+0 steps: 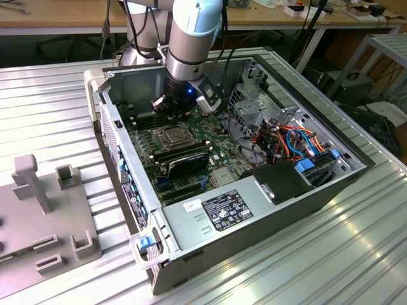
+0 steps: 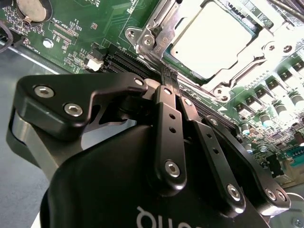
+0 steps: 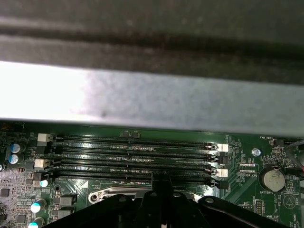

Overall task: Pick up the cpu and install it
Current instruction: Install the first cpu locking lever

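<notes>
Cpu point(image 2: 211, 40) sits flat in the socket frame point(image 2: 156, 28) on the motherboard point(image 1: 191, 152), inside the open case point(image 1: 254, 210). Gripper point(image 2: 167, 76) hangs just above the frame's far edge, beside the memory slots point(image 3: 137, 154); fingers pressed together, holding nothing. Black card point(image 1: 184, 160) lies just near of the socket

Exterior view: high, oblique, well back, looks down into open computer case point(image 1: 254, 210) on ribbed table point(image 1: 57, 95). Both wrist views ride close above motherboard point(image 2: 118, 19) (opposite tilts); shared: gripper point(image 2: 170, 76), socket frame point(image 3: 107, 194), memory slots point(image 3: 137, 156).
</notes>
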You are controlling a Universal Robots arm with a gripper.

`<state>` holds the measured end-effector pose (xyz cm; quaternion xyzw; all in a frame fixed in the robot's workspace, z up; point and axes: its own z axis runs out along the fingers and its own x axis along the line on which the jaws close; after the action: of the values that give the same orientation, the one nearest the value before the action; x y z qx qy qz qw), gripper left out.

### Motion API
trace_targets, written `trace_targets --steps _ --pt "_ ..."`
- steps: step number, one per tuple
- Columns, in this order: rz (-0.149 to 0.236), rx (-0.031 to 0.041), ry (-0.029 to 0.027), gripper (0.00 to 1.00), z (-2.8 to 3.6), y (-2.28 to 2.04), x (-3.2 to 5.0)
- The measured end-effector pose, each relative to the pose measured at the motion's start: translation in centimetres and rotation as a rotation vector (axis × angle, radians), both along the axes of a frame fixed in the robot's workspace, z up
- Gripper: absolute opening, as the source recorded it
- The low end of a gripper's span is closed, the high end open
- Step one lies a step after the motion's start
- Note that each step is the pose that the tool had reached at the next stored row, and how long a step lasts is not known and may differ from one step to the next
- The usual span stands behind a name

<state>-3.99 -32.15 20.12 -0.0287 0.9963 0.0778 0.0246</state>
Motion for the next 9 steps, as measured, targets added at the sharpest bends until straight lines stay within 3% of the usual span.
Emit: trace_targets --steps 9 --pt "0.000 0.0001 0.0000 0.11 0.84 0.00 0.00"
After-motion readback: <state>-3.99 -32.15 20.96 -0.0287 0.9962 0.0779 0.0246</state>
